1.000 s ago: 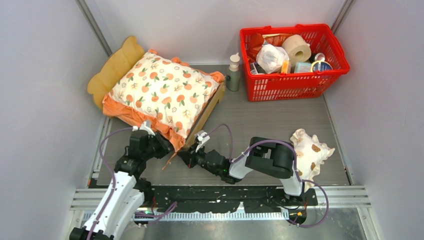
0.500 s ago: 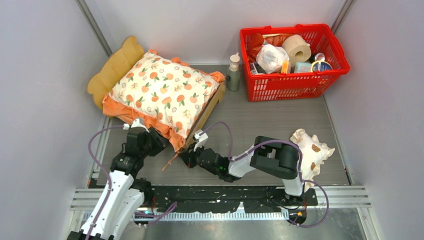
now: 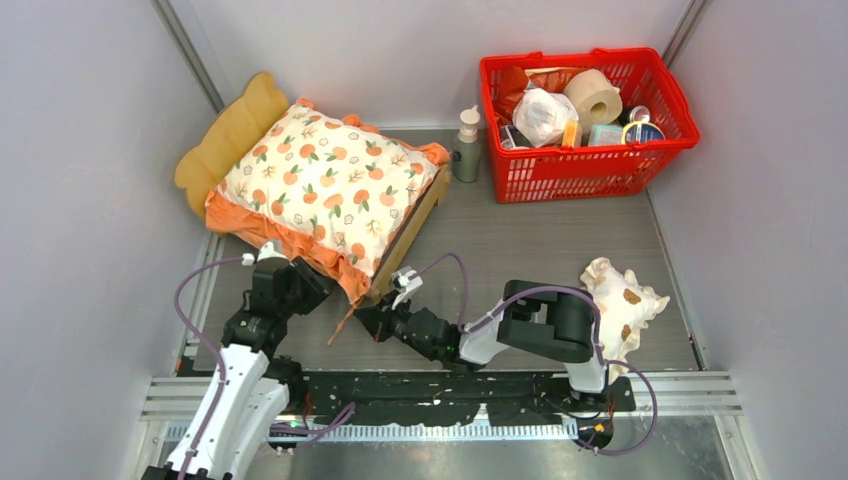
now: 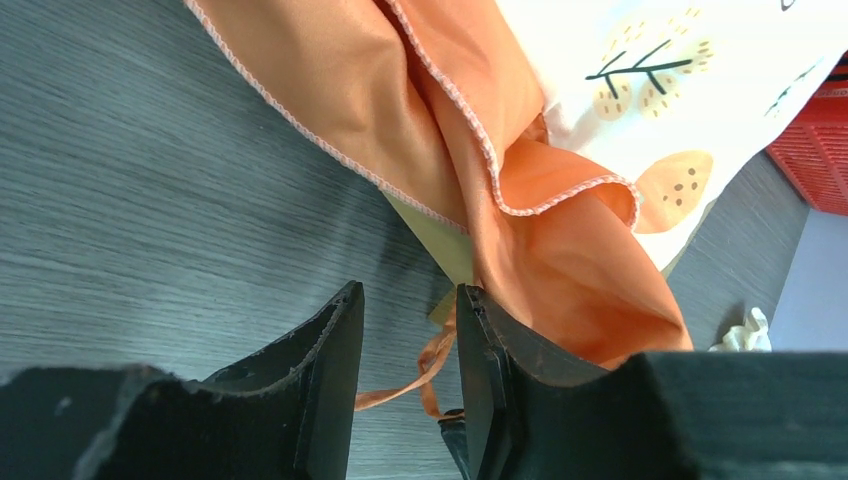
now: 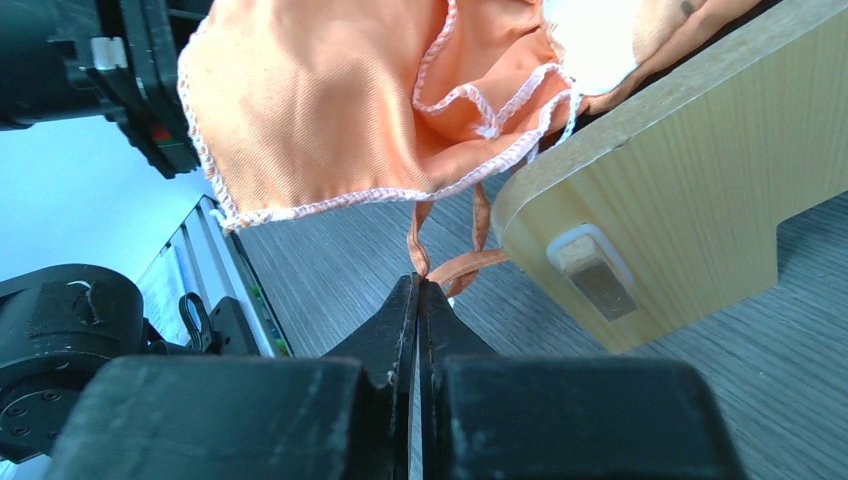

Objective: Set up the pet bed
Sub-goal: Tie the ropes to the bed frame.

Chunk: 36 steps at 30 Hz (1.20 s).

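Half open at the left gripper, clasping nothing, beside the cream orange-print cushion. Pinched shut at the right gripper, touching a thin orange ribbon. Far left, under that cushion: light-wood scalloped pet bed.

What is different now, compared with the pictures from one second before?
The left tool opened its jaws and drew back a little to the left, away from the orange ruffle of the cushion; it grips nothing now. The right tool hardly moved. Unchanged: the right tool stays shut on the orange tie, and the cushion on the pet bed, the spotted pillow and the red basket kept their places.
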Tool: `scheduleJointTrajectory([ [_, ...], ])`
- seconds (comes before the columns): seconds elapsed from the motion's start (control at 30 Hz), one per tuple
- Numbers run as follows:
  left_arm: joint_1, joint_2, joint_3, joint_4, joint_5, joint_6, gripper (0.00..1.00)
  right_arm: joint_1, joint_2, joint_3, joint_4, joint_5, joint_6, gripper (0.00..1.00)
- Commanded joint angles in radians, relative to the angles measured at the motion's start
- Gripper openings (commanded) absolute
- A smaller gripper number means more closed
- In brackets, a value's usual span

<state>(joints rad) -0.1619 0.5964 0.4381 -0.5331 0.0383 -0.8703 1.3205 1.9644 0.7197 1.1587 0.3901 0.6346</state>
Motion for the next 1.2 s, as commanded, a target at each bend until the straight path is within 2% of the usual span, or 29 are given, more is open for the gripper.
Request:
scheduleJointTrajectory([
  [0.0, 0.02, 0.011, -0.025, 0.065, 0.024, -0.013, 0.42, 0.018, 0.016, 0.0, 0.096, 0.068, 0.005, 0.05],
  [0.4, 0.04, 0.026, -0.069, 0.161, 0.133, 0.009, 0.35, 0.028, 0.032, -0.012, 0.102, 0.139, 0.104, 0.05],
  [0.8, 0.042, 0.026, -0.079, 0.205, 0.163, 0.017, 0.35, 0.006, 0.055, 0.006, 0.027, 0.111, 0.181, 0.05],
  [1.17, 0.067, 0.05, -0.077, 0.205, 0.202, 0.038, 0.35, -0.025, 0.022, 0.044, -0.093, 0.056, 0.15, 0.05],
])
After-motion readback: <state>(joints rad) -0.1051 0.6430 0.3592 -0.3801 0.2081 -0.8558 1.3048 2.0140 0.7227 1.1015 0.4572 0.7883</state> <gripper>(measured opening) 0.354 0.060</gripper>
